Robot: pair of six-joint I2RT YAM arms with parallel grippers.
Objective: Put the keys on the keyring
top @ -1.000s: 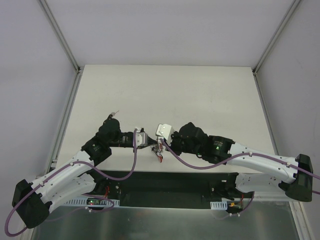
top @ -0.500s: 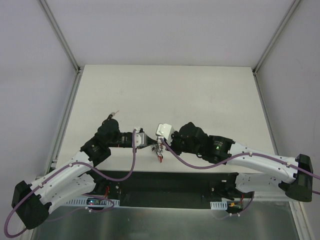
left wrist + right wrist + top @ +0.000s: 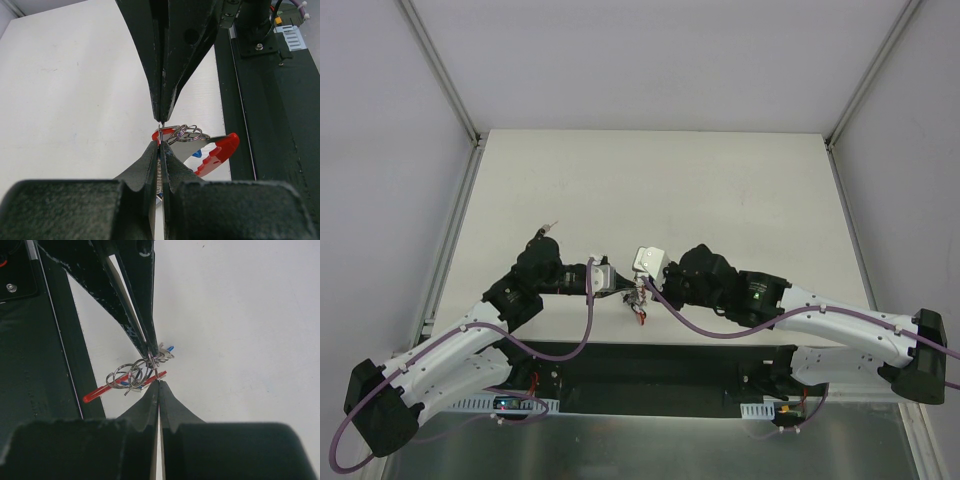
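From bases at the near edge, both arms are bent inward over the counter (image 3: pixel 720 190), where the left gripper (image 3: pixel 160 146) and right gripper (image 3: pixel 159 383) are brought tip to tip, left jaws pinched on the keyring (image 3: pixel 187 133), right jaws pressed together against it, the keys (image 3: pixel 186 148) bunched alongside.

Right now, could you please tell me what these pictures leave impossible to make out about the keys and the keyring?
- Top view: the keys form a tiny tangle between both wrists, too small to count.
- Left wrist view: the left fingers cover part of the bundle by the keyring, so which keys hang on it is hidden.
- Right wrist view: the shut right fingers hide whatever they pinch; no black key is identifiable.
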